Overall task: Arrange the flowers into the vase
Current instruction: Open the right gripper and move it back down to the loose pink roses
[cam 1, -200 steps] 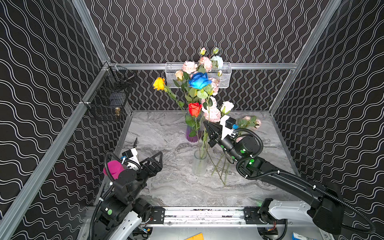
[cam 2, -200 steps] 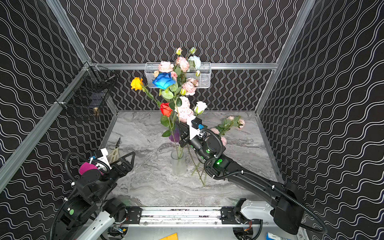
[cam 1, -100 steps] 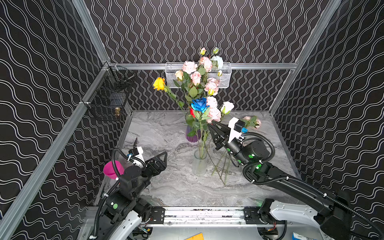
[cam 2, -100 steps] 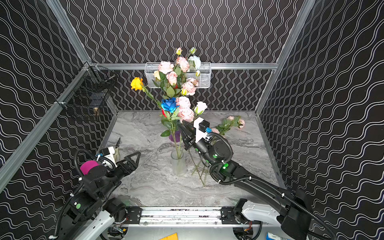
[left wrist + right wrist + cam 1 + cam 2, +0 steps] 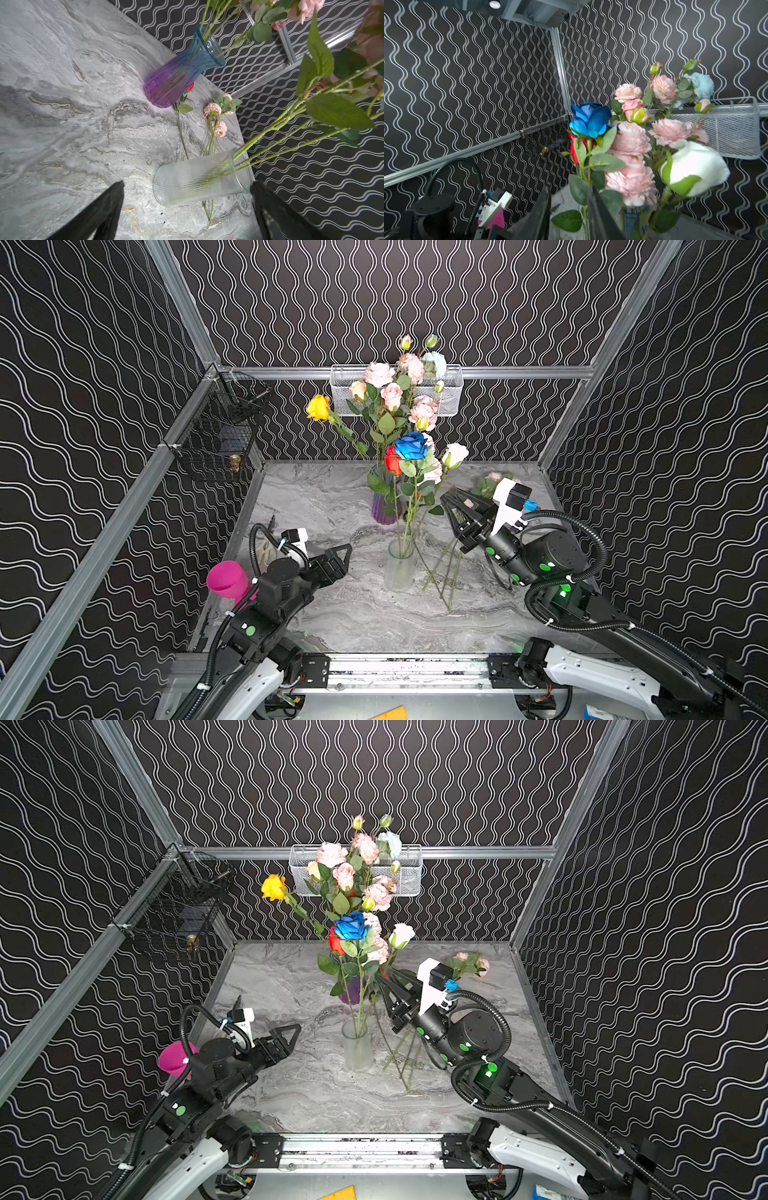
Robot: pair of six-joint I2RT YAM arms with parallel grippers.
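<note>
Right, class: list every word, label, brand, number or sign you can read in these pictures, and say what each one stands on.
None: no view shows any text that can be read.
Clear vase: no label.
Purple vase: no label.
Pink cup: plain.
Blue-and-white packet at the near edge: any print is too small to read.

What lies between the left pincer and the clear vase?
Nothing stands there: only bare table separates the open left pincer from the clear vase, as both top views show.
</note>
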